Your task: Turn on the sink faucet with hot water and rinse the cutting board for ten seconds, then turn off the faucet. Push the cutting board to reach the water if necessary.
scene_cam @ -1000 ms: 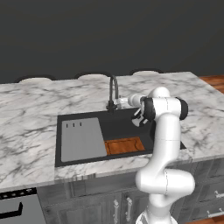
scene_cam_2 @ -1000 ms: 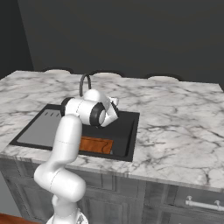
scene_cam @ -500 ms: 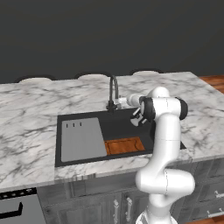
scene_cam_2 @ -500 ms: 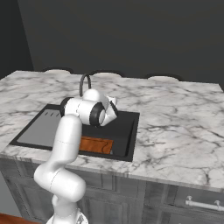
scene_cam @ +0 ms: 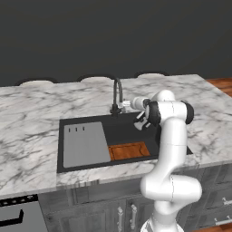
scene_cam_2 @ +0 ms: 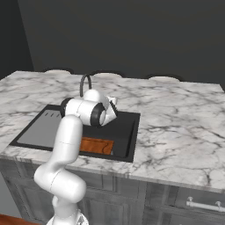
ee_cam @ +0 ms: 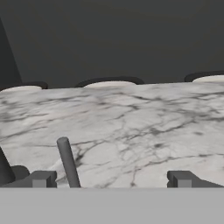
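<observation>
The sink faucet [scene_cam: 117, 93] arches dark over the back rim of the black sink [scene_cam: 124, 131], and no water runs from its spout. My gripper [scene_cam: 128, 104] hovers just right of the faucet's base, open and holding nothing. In the hand view the faucet's lever [ee_cam: 68, 162] stands as a grey rod between my open gripper's [ee_cam: 111, 179] tips, close to the left fingertip [ee_cam: 42, 179]. The orange-brown cutting board [scene_cam: 129, 150] lies flat at the sink's front right, below and in front of my hand. From the right, the gripper [scene_cam_2: 113, 102] hangs over the basin [scene_cam_2: 127, 127] behind the cutting board [scene_cam_2: 95, 145].
A grey slab with slots [scene_cam: 85, 144] fills the sink's left half. White veined marble countertop [scene_cam: 31, 118] surrounds the basin. Round pale stool tops [ee_cam: 109, 82] line the counter's far edge against a dark wall. A dark appliance front [scene_cam: 18, 216] sits below the counter at left.
</observation>
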You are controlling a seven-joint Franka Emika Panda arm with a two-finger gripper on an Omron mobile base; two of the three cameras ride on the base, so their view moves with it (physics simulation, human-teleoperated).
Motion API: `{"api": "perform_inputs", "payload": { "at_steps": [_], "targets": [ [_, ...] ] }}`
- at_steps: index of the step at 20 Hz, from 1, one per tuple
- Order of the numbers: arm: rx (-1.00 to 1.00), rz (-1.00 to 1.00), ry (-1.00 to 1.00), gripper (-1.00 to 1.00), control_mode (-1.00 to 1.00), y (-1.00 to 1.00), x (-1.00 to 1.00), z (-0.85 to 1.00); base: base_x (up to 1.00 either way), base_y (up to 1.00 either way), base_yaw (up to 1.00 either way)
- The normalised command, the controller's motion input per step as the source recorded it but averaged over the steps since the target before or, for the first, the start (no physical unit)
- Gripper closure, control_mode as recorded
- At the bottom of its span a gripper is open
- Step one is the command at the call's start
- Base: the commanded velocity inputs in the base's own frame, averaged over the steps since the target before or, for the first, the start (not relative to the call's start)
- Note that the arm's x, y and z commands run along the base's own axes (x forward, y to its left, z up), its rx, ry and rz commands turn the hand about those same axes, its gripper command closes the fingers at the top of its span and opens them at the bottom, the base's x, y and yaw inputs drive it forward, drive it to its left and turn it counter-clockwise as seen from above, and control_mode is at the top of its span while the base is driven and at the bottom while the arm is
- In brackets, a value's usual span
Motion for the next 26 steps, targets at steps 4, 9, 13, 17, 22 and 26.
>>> {"api": "perform_inputs", "payload": {
  "at_steps": [4, 9, 13, 17, 22, 26],
  "targets": [
    [0.0, 0.0, 0.0, -1.0, -1.0, 0.0, 0.09, 0.0, 0.0, 0.0, 0.0],
    [0.0, 0.0, 0.0, -1.0, -1.0, 0.0, 0.11, 0.0, 0.0, 0.0, 0.0],
    [0.0, 0.0, 0.0, -1.0, -1.0, 0.0, 0.13, -0.03, 0.0, 0.0, 0.0],
    [0.0, 0.0, 0.0, -1.0, -1.0, 0.0, 0.11, -0.04, 0.0, 0.0, 0.0],
    [0.0, 0.0, 0.0, -1.0, -1.0, 0.0, 0.06, -0.05, 0.0, 0.0, 0.0],
    [0.0, 0.0, 0.0, -1.0, -1.0, 0.0, 0.08, -0.05, 0.0, 0.0, 0.0]
  ]
}}
